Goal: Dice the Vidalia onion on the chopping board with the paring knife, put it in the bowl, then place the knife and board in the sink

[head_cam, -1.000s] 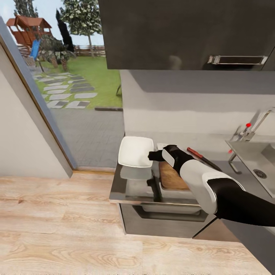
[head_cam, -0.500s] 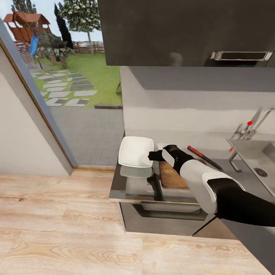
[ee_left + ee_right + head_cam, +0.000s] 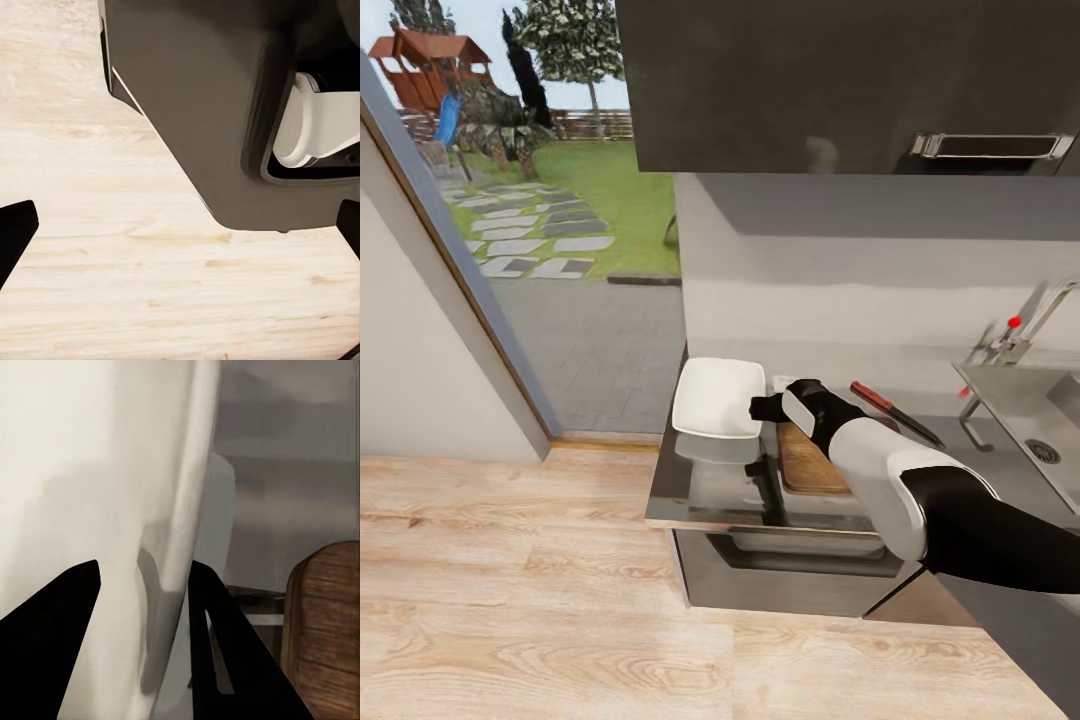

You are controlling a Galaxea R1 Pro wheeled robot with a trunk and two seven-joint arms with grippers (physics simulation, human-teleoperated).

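The white squarish bowl (image 3: 717,397) sits at the left end of the grey countertop (image 3: 700,490), seemingly raised a little over its reflection. My right gripper (image 3: 761,407) is shut on the bowl's right rim; in the right wrist view the bowl (image 3: 90,472) has its rim between the two dark fingers of the gripper (image 3: 146,570). The brown chopping board (image 3: 808,462) lies under my forearm, its corner (image 3: 326,615) close by. The paring knife (image 3: 893,413) lies on the counter right of the board. The sink (image 3: 1015,400) is at the far right. My left gripper (image 3: 180,240) hangs open over the wood floor. No onion is in view.
A dark wall cabinet (image 3: 840,90) hangs over the counter. The chrome tap (image 3: 1028,330) with red knob stands behind the sink. A glass wall (image 3: 560,250) to the garden closes the counter's left end. Dark cabinet fronts (image 3: 790,580) stand below, with light wood floor (image 3: 520,600) in front.
The head view has shifted slightly. The bowl and my right gripper hold almost the same place, the bowl edging a touch to the right.
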